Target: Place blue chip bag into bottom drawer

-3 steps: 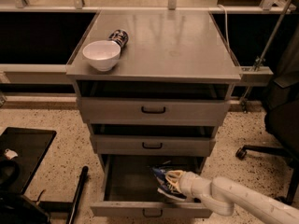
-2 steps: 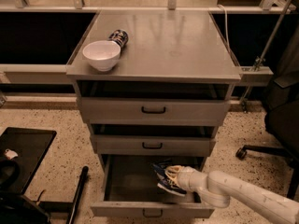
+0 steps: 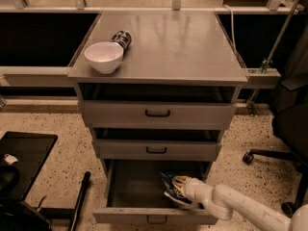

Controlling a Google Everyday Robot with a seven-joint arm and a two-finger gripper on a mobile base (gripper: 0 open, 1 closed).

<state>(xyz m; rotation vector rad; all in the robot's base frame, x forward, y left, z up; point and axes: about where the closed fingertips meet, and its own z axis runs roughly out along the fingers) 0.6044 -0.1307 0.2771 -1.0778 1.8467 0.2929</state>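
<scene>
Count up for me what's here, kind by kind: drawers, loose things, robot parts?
Drawers: 3 (top drawer, middle drawer, bottom drawer pulled out)
Bowls: 1 (bowl on the cabinet top)
Cans: 1 (can behind the bowl)
Chip bags: 1 (chip bag inside the bottom drawer)
End effectors: 1 (end effector at the chip bag, in the bottom drawer)
Total: 7

An office-like lab: grey metal cabinet (image 3: 159, 47), speckled floor (image 3: 72, 148), rolling chair (image 3: 288, 129); the tool (image 3: 176, 189) sits in the bottom drawer (image 3: 134, 189).

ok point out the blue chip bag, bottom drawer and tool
blue chip bag (image 3: 167, 181): camera view, dark foil
bottom drawer (image 3: 125, 216): camera view, front panel
tool (image 3: 179, 186): camera view, tip, inside drawer at bag
</scene>
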